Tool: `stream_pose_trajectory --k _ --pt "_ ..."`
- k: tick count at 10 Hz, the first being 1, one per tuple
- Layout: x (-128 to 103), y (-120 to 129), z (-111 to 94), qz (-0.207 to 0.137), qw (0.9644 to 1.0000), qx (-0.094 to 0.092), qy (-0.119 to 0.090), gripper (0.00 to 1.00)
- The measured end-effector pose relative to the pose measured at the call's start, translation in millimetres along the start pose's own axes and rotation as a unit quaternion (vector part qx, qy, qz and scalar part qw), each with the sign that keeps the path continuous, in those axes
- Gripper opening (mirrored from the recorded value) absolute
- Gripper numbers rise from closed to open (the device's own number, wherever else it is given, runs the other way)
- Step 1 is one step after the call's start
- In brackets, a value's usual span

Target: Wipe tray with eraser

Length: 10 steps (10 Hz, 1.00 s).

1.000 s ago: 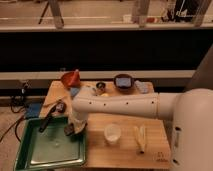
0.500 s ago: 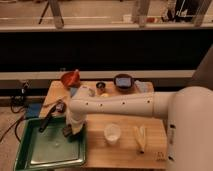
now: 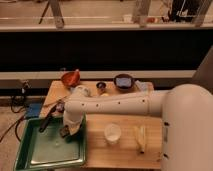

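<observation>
The green tray (image 3: pixel 45 152) lies at the lower left, overhanging the wooden table's left end. My gripper (image 3: pixel 67 129) hangs at the end of the white arm, over the tray's right part just inside the rim. It is shut on the eraser (image 3: pixel 64 133), a small dark block held above the tray's glossy bottom. The arm's wrist hides the top of the eraser.
A dark slim tool (image 3: pixel 45 123) lies across the tray's upper left corner. On the table stand an orange funnel-like bowl (image 3: pixel 71 78), a dark round bowl (image 3: pixel 123 81), a white cup (image 3: pixel 112 133) and a pale yellow object (image 3: pixel 141 138). A blue flat object (image 3: pixel 33 110) lies left of the table.
The arm has moved only a little to the left, keeping the eraser over the tray's right part. Nothing else on the table moved.
</observation>
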Motion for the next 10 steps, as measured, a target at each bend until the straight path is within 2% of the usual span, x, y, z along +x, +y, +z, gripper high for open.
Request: stream_pose_trajectory --k 2,4,5,7,10 --pt "-17 1 9 -0.022 0.9995 -0.011 -0.021 0.00" --pt "-37 -3 28 -0.039 0.9976 -0.025 -0.051 0.00" --pt "-40 -3 33 -0.042 0.9968 -0.029 -0.061 0.00" --pt "-49 -8 41 -0.055 0.9949 -0.034 -0.078 0.00" --pt "-62 -20 51 -0.067 0.9925 -0.046 -0.091 0.00"
